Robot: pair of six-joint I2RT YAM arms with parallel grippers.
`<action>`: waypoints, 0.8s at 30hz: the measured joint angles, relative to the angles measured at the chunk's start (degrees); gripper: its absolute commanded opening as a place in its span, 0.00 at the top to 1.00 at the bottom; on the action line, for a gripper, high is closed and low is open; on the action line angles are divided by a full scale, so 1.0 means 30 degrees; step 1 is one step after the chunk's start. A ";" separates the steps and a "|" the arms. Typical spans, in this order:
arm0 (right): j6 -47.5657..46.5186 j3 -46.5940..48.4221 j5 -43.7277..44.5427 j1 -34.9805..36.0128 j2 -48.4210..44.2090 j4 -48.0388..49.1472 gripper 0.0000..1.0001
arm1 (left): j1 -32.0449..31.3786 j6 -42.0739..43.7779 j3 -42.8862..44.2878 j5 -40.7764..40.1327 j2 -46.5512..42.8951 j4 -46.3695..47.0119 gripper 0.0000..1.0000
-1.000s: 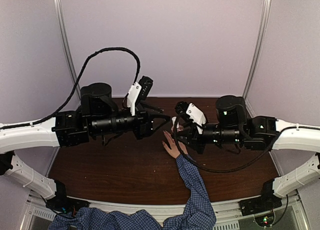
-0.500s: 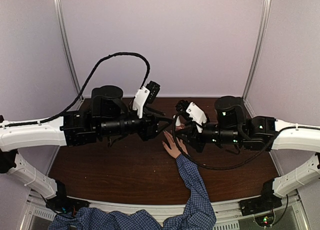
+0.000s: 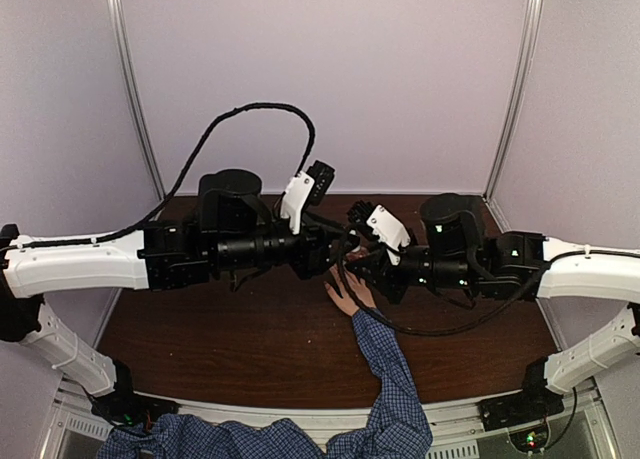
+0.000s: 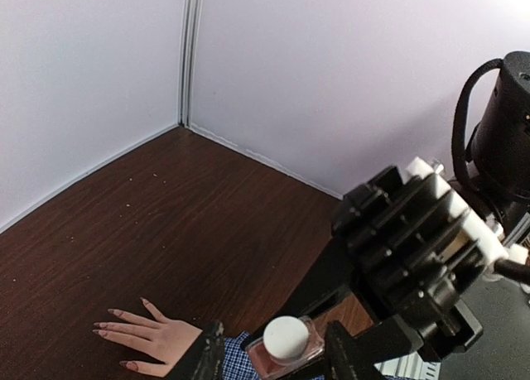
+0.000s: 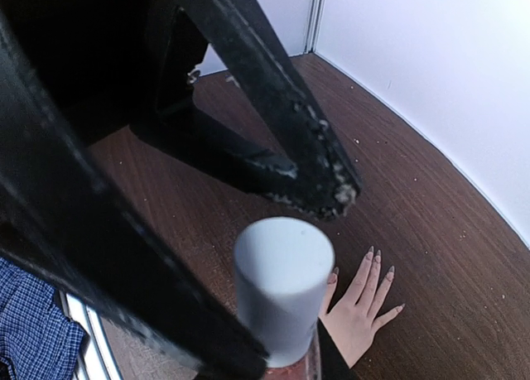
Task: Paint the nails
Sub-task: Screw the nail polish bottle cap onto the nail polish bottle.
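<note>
Biggest thing in there was the dark wood table (image 3: 200, 339), boxed in by pale lilac walls (image 3: 330, 79) at the back and on both sides, with the front edge being the only open side. Both arms reached in from the sides and met over the middle, so that spot was crowded. There was open wood left and right of them, and along the near strip too. A black cable (image 3: 250, 114) looped high off the left arm toward the back wall.

A blue checked sleeve (image 3: 385, 379) came in over the front edge, and the hand (image 4: 161, 340) lay flat, palm down, mid-table, with its fingers spread toward the back. The nails (image 5: 378, 254) were long and pinkish, resting on the wood right under the two grippers.

The right gripper was pinching a small bottle (image 4: 261, 355) of pink polish by its sides, white cap (image 4: 286, 337) on top. The left gripper had its jaws partly open, closing in on that cap, though I couldn't tell if they touched it.

I couldn't read any print on the bottle.
</note>
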 measured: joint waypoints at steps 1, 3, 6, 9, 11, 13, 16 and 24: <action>0.0000 0.0000 0.0000 -0.0007 0.0015 -0.0007 1.00 | -0.0015 -0.0036 0.0073 0.0015 0.0131 0.0044 0.61; 0.0000 0.0029 0.0015 -0.0007 0.0051 -0.0015 1.00 | -0.0029 -0.0138 0.0248 0.0022 0.0379 0.0080 0.66; -0.0007 0.0117 0.0066 0.0000 0.0102 -0.0029 1.00 | -0.0029 -0.0306 0.0284 0.0051 0.0568 0.0262 0.77; -0.0007 0.0277 0.0117 -0.0007 0.0131 -0.0138 1.00 | -0.0029 -0.0532 0.0277 0.0233 0.0656 0.0539 0.87; -0.0007 0.0328 0.0153 0.0000 0.0131 -0.0160 1.00 | -0.0029 -0.0612 0.0277 0.0342 0.0663 0.0648 0.91; -0.0007 0.0342 0.0124 -0.0007 0.0131 -0.0160 1.00 | -0.0022 -0.0648 0.0270 0.0481 0.0663 0.0692 0.94; -0.0022 0.0342 -0.0197 -0.0007 0.0109 -0.0175 1.00 | -0.0022 -0.0663 0.0153 0.0583 0.0641 0.0867 0.98; -0.0299 0.0328 -0.2645 -0.0124 -0.0561 -0.0554 1.00 | 0.0044 -0.0495 -0.0364 0.2557 0.0029 0.1319 1.00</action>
